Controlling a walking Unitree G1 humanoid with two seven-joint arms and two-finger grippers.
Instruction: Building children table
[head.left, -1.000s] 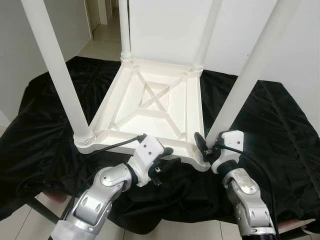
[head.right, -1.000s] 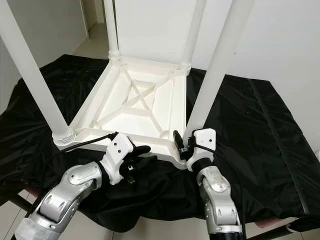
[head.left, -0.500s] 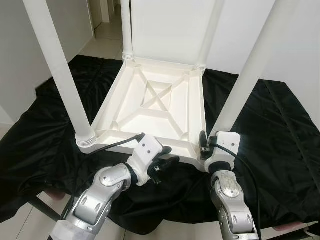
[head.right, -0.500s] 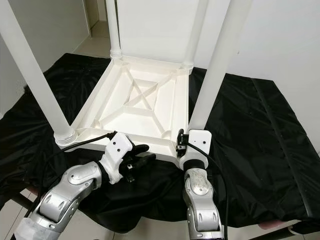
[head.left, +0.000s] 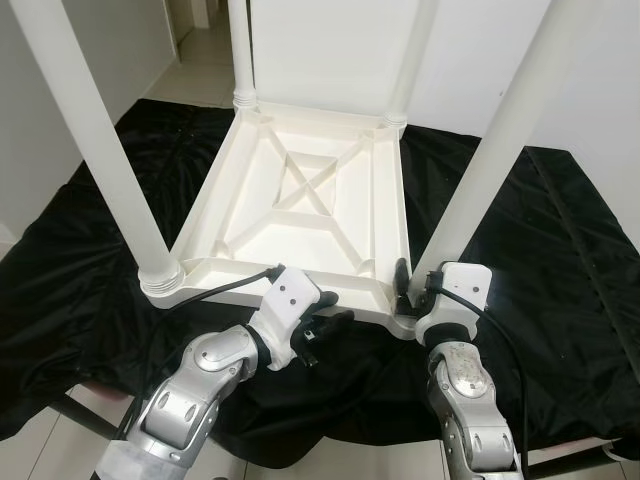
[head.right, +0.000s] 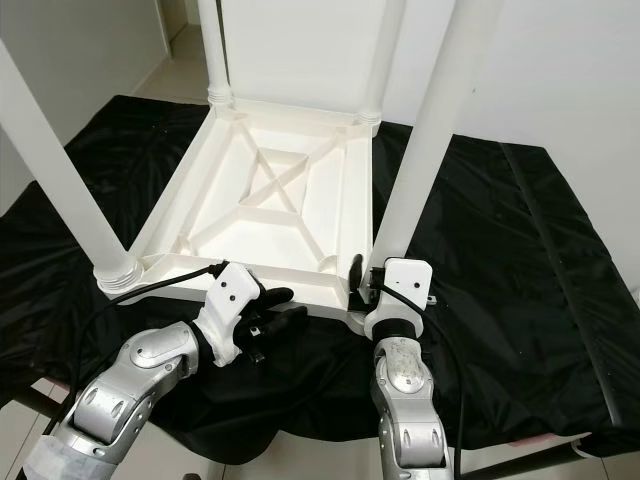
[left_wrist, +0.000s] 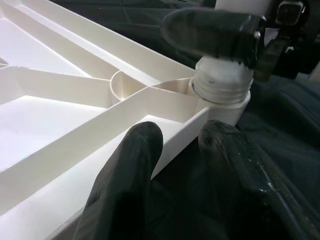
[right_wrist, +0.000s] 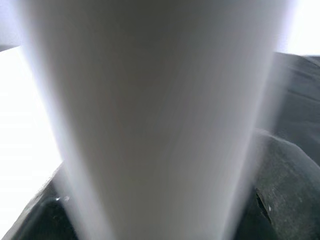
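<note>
1. Left eye view puts the white children's table (head.left: 310, 200) upside down in front of me on a black cloth (head.left: 560, 260), its ribbed underside facing up and four white legs standing up out of its corners.
2. My left gripper (head.left: 325, 322) sits at the table's near edge, between the two near legs. My left wrist view has its two black fingers (left_wrist: 135, 165) spread apart, one lying on top of the white rim, the other down beside it on the cloth. They are parted and not clamped on anything.
3. My right gripper (head.left: 405, 285) is at the near right leg (head.left: 480, 170), right at its base where it meets the corner socket. One black finger shows against the leg's left side, just above the threaded collar (left_wrist: 222, 85).
4. My right wrist view is nearly all blurred white leg (right_wrist: 150, 120), very close, with dark shapes low at either side. I cannot tell whether the right fingers are squeezing the leg or merely sitting around it.
5. The near left leg (head.left: 100, 150) rises from its collar at the near left corner, well apart from both grippers.
6. The two far legs stand at the far corners, near a white wall (head.left: 330, 50).
7. Light floor tiles (head.left: 200, 60) show beyond the cloth at the far left.
</note>
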